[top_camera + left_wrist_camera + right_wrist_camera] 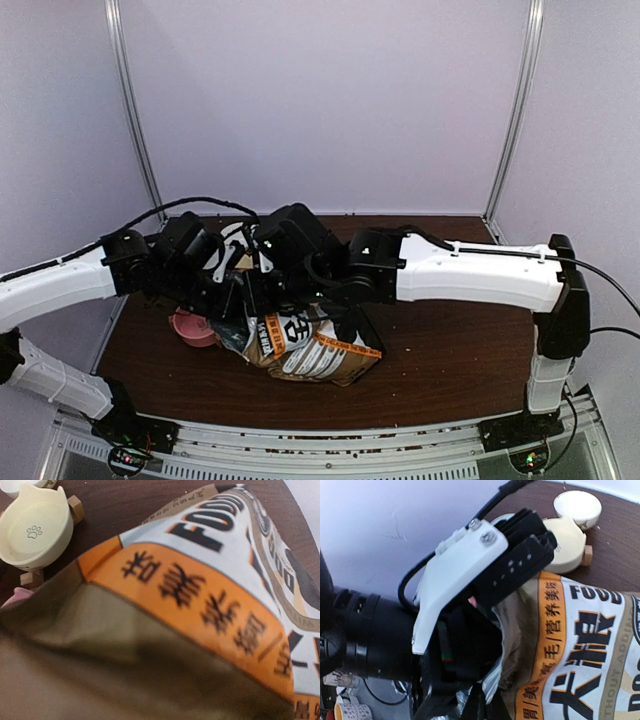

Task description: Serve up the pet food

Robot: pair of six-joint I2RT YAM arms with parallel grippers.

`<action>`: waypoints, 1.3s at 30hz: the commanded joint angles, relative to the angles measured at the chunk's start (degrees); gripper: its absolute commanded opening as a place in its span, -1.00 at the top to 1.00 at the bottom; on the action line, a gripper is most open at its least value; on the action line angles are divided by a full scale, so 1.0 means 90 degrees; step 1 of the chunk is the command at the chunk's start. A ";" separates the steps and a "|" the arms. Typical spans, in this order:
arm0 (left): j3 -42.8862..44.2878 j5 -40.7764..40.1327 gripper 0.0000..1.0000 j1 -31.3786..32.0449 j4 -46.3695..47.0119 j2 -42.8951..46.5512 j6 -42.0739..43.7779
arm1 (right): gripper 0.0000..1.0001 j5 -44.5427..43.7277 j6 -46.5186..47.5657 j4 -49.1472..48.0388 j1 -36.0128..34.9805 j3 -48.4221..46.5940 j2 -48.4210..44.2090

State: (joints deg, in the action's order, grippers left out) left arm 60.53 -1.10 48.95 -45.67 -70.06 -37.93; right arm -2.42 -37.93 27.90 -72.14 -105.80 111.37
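Bag (210,580) top edge near cream bowl (32,530), dark tabletop (125,505) between them.

L end effector (535,540), bag (310,345) block ctr; rt tabletop (470,350) open.

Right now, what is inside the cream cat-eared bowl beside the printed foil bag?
The cream cat-eared bowl holds nothing visible: only a paw print on its bare floor. The left wrist view crops its left edge, so that sliver stays unseen.
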 commanded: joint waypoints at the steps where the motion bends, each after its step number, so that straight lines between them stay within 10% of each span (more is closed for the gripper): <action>1: -0.0410 0.0060 1.00 0.0076 0.1523 -0.0654 -0.0354 | 1.00 -0.0388 -0.0005 0.0238 0.0044 0.0251 -0.0469; 22: -0.0577 0.3454 1.00 -0.0011 0.4930 -0.1197 -0.1136 | 1.00 -0.0333 -0.0719 -0.0409 0.0825 0.2969 -0.2689; 39: -0.1385 0.3834 1.00 -0.0724 0.5191 -0.0171 -0.2481 | 1.00 -0.0562 -0.0852 -0.0091 0.1290 0.3658 -0.3368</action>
State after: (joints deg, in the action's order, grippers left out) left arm 49.87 32.62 44.18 -1.30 -74.02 -57.32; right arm -3.07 -45.41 23.75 -62.24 -74.28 82.52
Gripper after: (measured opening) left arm 0.108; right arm 0.021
